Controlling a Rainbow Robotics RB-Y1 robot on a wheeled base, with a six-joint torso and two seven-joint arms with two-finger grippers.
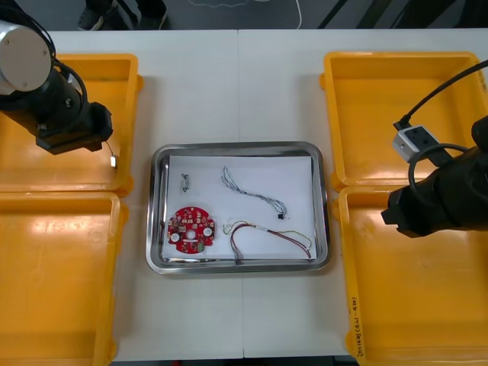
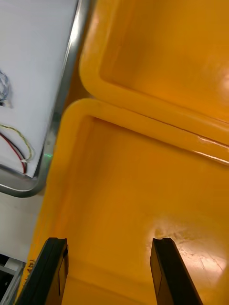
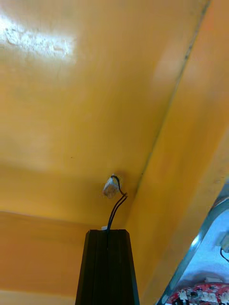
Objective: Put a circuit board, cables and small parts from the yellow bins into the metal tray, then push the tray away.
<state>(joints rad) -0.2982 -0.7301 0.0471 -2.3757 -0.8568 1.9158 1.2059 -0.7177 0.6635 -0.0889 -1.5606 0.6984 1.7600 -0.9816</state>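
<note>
The left gripper (image 3: 107,236) is clenched on a thin black cable (image 3: 116,207). Its pale plug (image 3: 111,187) hangs just past the fingertips, over the far left bin (image 1: 126,72) near that bin's tray-side wall. The right gripper (image 2: 109,271) stands released above the near right bin (image 2: 124,190), close to its tray-side wall.

Between the bins, the tray (image 1: 156,206) is white inside. In it lie:
- the board (image 1: 191,229) at the near left corner
- a small black cable with a pale plug beyond the board
- a blue-white cable (image 1: 252,191) mid-tray
- a red-yellow cable (image 1: 267,238) along the near edge

The table (image 1: 236,84) is light, with dark floor (image 1: 61,15) beyond its far edge.
</note>
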